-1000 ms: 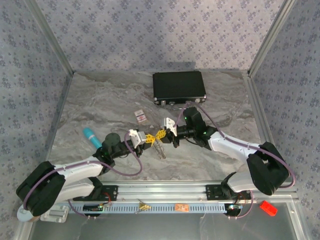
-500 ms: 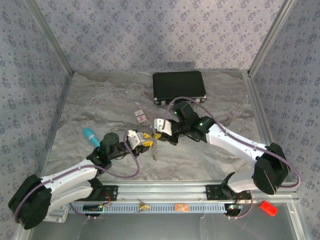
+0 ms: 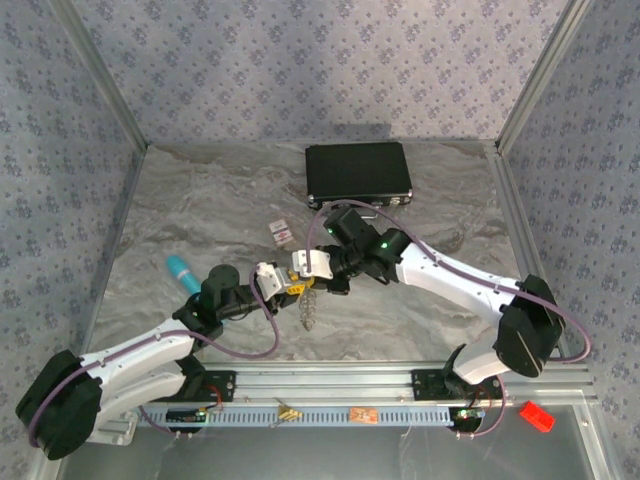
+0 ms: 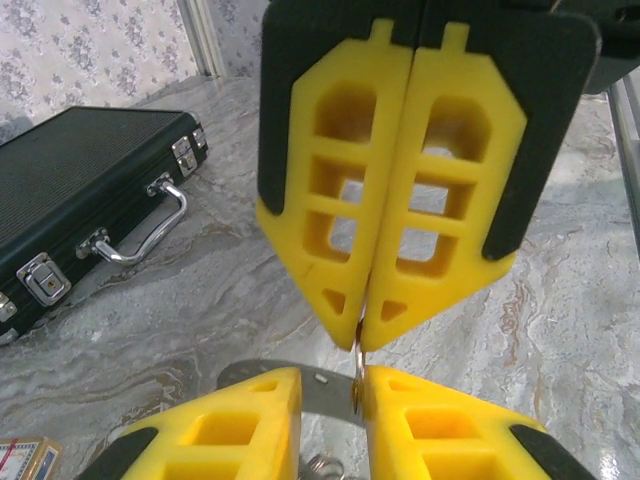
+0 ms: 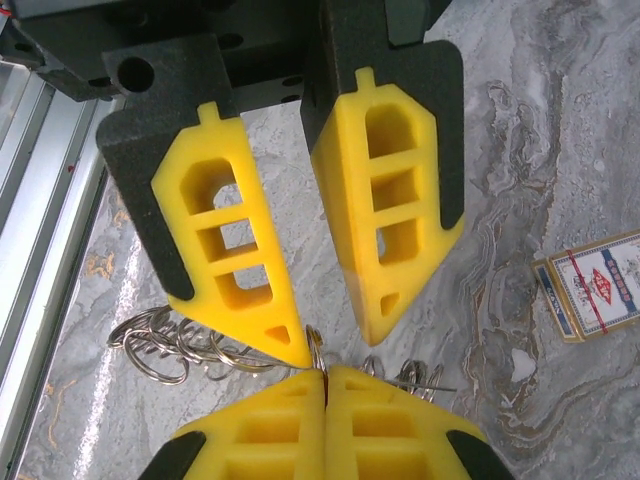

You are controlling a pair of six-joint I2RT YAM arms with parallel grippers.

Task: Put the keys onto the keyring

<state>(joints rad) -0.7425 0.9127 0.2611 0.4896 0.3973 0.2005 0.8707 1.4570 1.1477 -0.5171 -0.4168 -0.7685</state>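
Note:
My right gripper [image 3: 300,277] [image 5: 325,375] is shut on the edge of a thin metal ring [image 5: 318,345] of the keyring [image 3: 308,308], whose bunch of wire loops [image 5: 170,345] spreads below the fingers. My left gripper [image 3: 285,285] [image 4: 332,385] meets it tip to tip, its jaws standing a little apart. One left fingertip [image 5: 290,345] touches the pinched ring. A flat grey metal piece [image 4: 325,395] shows behind the gap of my left fingers; I cannot tell what it is. The keys are hidden.
A shut black case [image 3: 358,172] [image 4: 80,190] lies at the back of the marble table. A red-and-white card box [image 3: 281,233] [image 5: 595,285] lies behind the grippers, and a teal object [image 3: 181,272] at the left. A red item [image 3: 536,415] sits beyond the front rail.
The right gripper has carried the ring slightly nearer, its arm stretching out. The left gripper has backed off to the left and its jaws have parted a little.

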